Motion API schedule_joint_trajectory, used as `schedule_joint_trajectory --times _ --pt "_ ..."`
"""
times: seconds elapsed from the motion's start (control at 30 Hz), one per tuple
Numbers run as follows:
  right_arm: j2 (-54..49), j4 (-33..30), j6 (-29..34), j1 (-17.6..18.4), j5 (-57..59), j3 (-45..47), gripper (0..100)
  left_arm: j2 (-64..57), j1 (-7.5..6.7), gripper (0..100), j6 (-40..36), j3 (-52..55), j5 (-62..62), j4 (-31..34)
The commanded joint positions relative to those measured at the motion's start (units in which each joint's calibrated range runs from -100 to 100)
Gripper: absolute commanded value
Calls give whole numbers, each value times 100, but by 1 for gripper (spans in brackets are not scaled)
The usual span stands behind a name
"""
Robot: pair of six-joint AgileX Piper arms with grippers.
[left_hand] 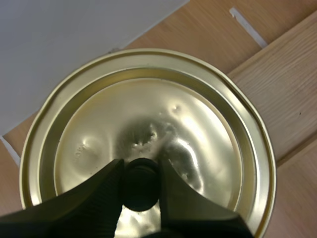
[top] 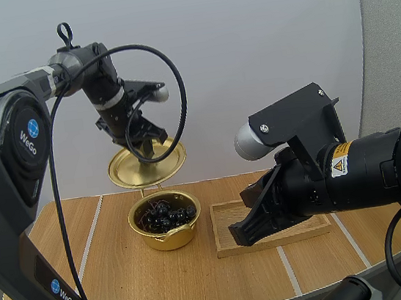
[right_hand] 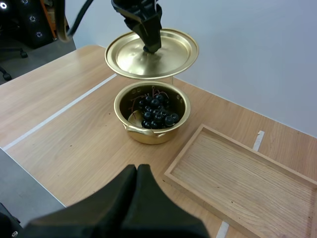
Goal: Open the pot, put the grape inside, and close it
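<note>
Left claw (top: 144, 151) pinches gold lid (top: 169, 161) by its black knob (left_hand: 142, 188), holding it above the open pot (top: 169, 240) on the worktop (top: 121, 279). Grape bunch (top: 165, 215) inside pot. Wooden tray (top: 231, 216) just right of pot. Right claw (top: 243, 235) closed on nothing, by tray's near left corner.

Shallow wooden tray (right_hand: 237, 173) lying flat on a wooden table (top: 121, 279), pale strips (right_hand: 54, 115) across the tabletop

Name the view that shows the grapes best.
Right wrist view: looks down into the open pot, grapes plain under the raised lid. The high view shows them smaller, partly behind the rim. Left wrist view faces the lid.
</note>
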Motion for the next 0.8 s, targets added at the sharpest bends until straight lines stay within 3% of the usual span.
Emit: schedule_joint_trajectory --times 0.0,0.23,0.77 --pt "2 -29 -36 -19 -90 1 0 253 -25 0 233 631 0 -121" --pt "2 -100 -36 -19 -90 1 0 279 -204 0 233 1036 0 21" --pt "2 -100 -36 -19 -90 1 0 497 -203 0 213 1036 -522 97"
